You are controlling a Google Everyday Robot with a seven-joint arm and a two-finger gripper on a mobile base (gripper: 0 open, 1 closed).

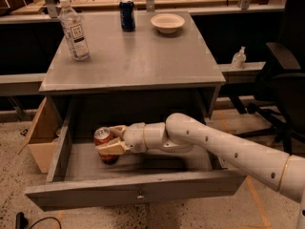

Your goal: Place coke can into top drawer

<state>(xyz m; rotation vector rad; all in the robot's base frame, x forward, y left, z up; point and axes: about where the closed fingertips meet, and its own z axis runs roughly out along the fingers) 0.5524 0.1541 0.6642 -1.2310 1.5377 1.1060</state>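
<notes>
The coke can (pixel 103 138), red with a silver top, stands upright inside the open top drawer (pixel 136 191), at its left side and low over the drawer floor. My gripper (pixel 110 140) reaches in from the right on a white arm and is opening around the can, one tan finger in front of it and one behind. The drawer is pulled far out of the grey cabinet (pixel 133 61), with its small metal knob (pixel 140 195) at the centre of the front panel.
On the cabinet top stand a clear plastic bottle (pixel 74 30), a dark blue can (pixel 127 15) and a shallow white bowl (pixel 167 23). A cardboard box (pixel 40 135) sits left of the drawer. A black chair (pixel 281 75) stands at the right.
</notes>
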